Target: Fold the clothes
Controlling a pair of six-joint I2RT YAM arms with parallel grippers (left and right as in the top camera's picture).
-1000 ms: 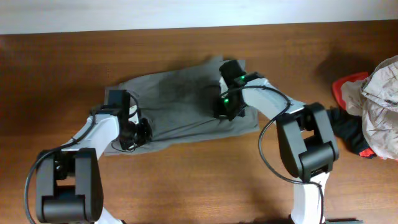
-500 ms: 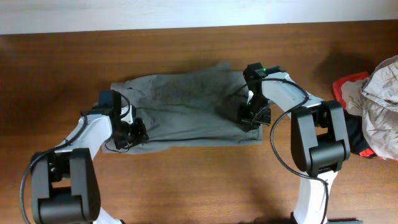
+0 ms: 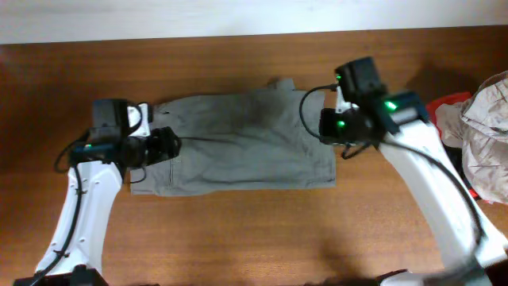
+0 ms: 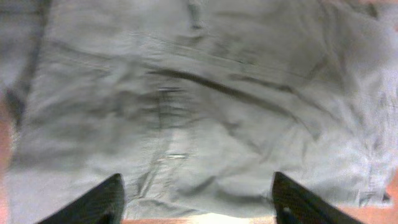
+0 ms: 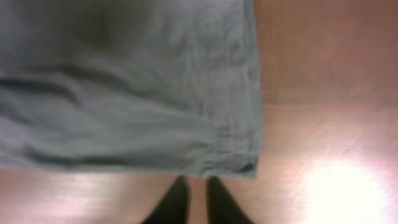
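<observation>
Can see the shorts point(image 3: 238, 143) spread on the table point(image 3: 238, 238) near its centre, long side running from 9 to 3 o'clock, wrinkled, with a small flap poking out at 12. Cannot tell from overhead which end is the waistband. Can place the left tool point(image 3: 163, 145) over the 9 o'clock end of the cloth. From the left wrist, can make out only the tips of its fingers point(image 4: 99, 202), spread wide with nothing gripped, the rest cut off at 6 o'clock. Can see only creased fabric and a pocket seam beyond them, but cannot say whether the tips touch it. Can place the right tool point(image 3: 329, 127) at the 3 o'clock end, over the hem. From the right wrist, can see two dark, blurred fingertips point(image 5: 177, 205) close together, a thin strip of table between them, parted slightly and holding nothing, just short of the hem corner at 2 to 3 o'clock from them. Cannot read the wood at 4 o'clock in that view because of glare. Can see the right forearm smeared in the overhead view. Can make out a heap at the table's 3 o'clock edge, well apart from the shorts: a red garment point(image 3: 444, 107), a black garment point(image 3: 444, 163) and a pale garment point(image 3: 488, 127), all cut off by the frame, their shapes unclear.
</observation>
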